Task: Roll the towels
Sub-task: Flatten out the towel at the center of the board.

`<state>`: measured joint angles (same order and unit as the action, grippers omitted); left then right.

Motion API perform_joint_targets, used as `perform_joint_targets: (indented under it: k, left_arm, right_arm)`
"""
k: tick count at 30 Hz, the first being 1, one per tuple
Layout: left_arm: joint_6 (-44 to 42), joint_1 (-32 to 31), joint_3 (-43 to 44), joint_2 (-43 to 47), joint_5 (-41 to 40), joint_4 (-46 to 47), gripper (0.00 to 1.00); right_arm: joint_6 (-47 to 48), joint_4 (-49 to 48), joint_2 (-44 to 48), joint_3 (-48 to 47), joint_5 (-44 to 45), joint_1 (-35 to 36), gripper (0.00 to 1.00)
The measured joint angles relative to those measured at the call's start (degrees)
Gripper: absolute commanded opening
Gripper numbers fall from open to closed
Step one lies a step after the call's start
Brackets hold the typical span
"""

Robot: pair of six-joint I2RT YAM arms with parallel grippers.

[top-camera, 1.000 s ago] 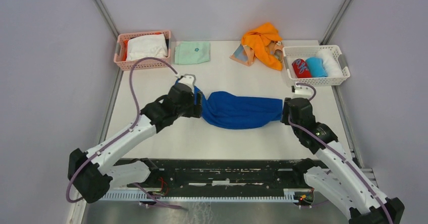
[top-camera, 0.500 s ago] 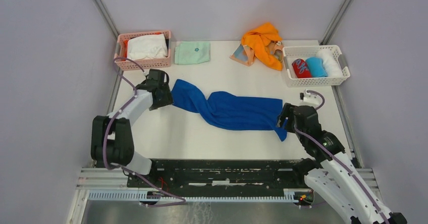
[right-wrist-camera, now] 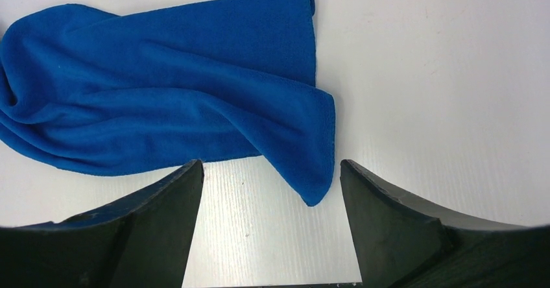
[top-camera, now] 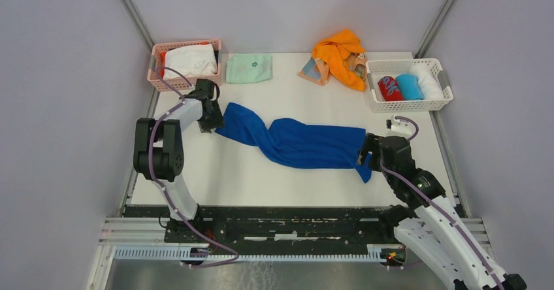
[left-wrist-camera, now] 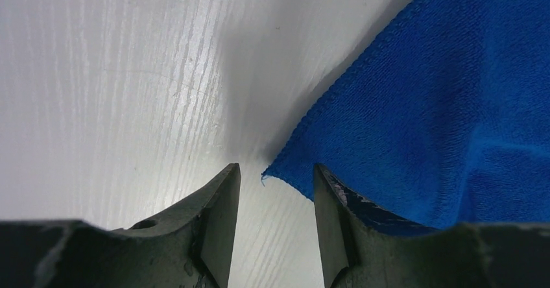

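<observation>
A: How does the blue towel [top-camera: 300, 145] lie?
B: Across the middle of the table [top-camera: 261, 176], a long, rumpled, twisted strip. The left gripper [left-wrist-camera: 275, 171] sits at its left corner, slightly parted, gripping nothing.
A: And the right end?
B: The corner lies between the widely spread fingers of the right gripper [right-wrist-camera: 271, 166].

White table [top-camera: 287, 185]; blue towel [top-camera: 300, 143] (twisted), orange towel [top-camera: 336, 51], mint cloth [top-camera: 249, 68]; pink basket [top-camera: 186, 81], white basket [top-camera: 408, 104]

I've got a towel [top-camera: 297, 143] lying across the middle of the table [top-camera: 261, 172], left gripper [top-camera: 211, 123] at its left end, right gripper [top-camera: 366, 154] at its right end, other towels [top-camera: 336, 58] heaped behind.
</observation>
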<state>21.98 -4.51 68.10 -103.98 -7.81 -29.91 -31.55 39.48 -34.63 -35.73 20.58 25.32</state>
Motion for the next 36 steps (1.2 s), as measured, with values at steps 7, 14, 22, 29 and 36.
perform_joint_targets:
  k: [7,14,22,29,36]
  left_arm:
    - [-2.08,0.26,1.73,-3.50,1.53,-0.11,0.30]
    - [-2.99,0.39,2.58,-4.28,2.58,0.26,0.03]
    - [-2.95,0.37,-0.94,3.58,-3.26,-3.30,0.03]
    - [-2.89,0.37,-4.98,14.49,-6.19,-4.35,0.03]
    - [-2.89,0.37,-7.98,16.85,-10.45,-5.77,0.03]
  right_arm:
    - [0.11,-0.04,0.04,0.02,0.00,0.00,0.87]
    - [-0.28,0.04,-2.38,0.02,0.15,0.00,0.90]
    - [-4.94,2.62,-13.81,-1.01,1.16,0.00,0.88]
    - [-10.25,4.79,-25.16,-1.86,1.99,-0.28,0.80]
    - [-11.69,3.58,-27.85,-1.01,1.62,-4.46,0.74]
